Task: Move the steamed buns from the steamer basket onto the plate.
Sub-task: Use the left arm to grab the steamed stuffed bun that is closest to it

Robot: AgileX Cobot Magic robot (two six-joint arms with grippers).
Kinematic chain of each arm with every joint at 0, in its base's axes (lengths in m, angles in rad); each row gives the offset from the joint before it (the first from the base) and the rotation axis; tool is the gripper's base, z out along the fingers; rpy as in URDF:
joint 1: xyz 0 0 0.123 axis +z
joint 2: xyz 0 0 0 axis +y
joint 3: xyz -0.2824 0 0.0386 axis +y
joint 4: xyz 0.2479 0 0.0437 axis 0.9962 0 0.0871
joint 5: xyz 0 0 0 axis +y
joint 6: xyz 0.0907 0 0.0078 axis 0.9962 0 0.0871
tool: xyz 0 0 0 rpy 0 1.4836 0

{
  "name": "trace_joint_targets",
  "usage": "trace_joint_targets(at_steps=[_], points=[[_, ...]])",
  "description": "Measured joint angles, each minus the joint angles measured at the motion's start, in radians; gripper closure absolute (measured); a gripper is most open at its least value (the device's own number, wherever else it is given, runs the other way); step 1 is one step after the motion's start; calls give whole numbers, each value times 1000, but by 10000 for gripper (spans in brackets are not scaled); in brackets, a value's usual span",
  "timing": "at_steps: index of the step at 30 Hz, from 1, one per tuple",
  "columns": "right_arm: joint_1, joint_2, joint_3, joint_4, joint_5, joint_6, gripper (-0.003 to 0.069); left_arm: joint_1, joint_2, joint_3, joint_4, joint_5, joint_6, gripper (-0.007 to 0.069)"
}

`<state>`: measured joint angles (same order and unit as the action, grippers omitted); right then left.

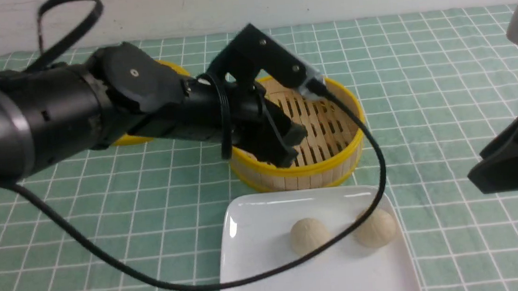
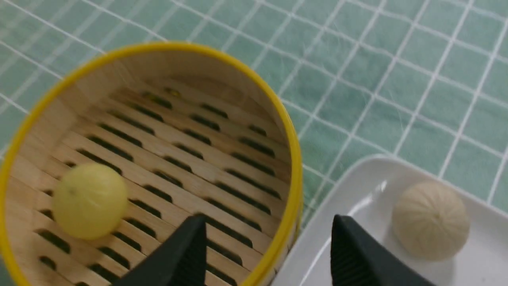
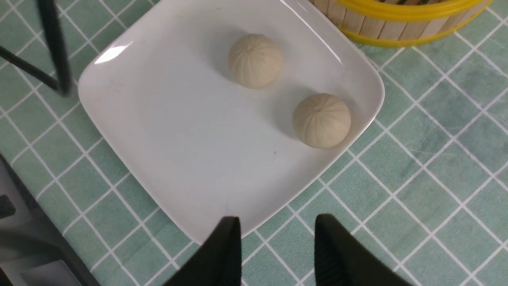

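The bamboo steamer basket (image 1: 318,178) stands mid-table, and one pale yellow steamed bun (image 2: 90,200) rests on its slatted floor; in the front view my left arm hides that bun. My left gripper (image 1: 289,146) hovers open and empty over the basket's near rim (image 2: 293,190), between the yellow bun and the plate. On the white plate (image 1: 264,262), just in front of the basket, lie two cream steamed buns (image 1: 309,236) (image 1: 375,229). My right gripper (image 3: 278,220) is open and empty above the cloth, off the plate's corner (image 3: 178,139) and apart from both cream buns (image 3: 255,60) (image 3: 321,120).
A yellow-rimmed lid (image 1: 133,139) lies to the left of the basket, mostly hidden by my left arm. The left arm's black cable (image 1: 377,154) loops down across the plate in front of the buns. A green checked cloth (image 1: 424,103) covers the table.
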<state>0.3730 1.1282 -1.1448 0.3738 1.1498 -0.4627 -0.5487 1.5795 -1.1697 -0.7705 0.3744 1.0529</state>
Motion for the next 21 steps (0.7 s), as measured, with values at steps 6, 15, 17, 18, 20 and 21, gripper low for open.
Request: trace_joint_targets(at_steps=[6,15,17,18,20,21], points=[[0,0,0,11,0,0,384,0,-82,0,0,-75,-194,195],[0,0,0,49,0,0,384,55,5,-99,0,-117,-361,195],[0,0,0,54,0,0,384,90,62,-163,5,-61,-394,195],[0,0,0,56,1,0,384,109,92,-197,13,-32,-406,195],[0,0,0,56,4,0,384,134,137,-244,25,3,-428,195],[0,0,0,56,12,0,384,157,182,-289,49,44,-455,195]])
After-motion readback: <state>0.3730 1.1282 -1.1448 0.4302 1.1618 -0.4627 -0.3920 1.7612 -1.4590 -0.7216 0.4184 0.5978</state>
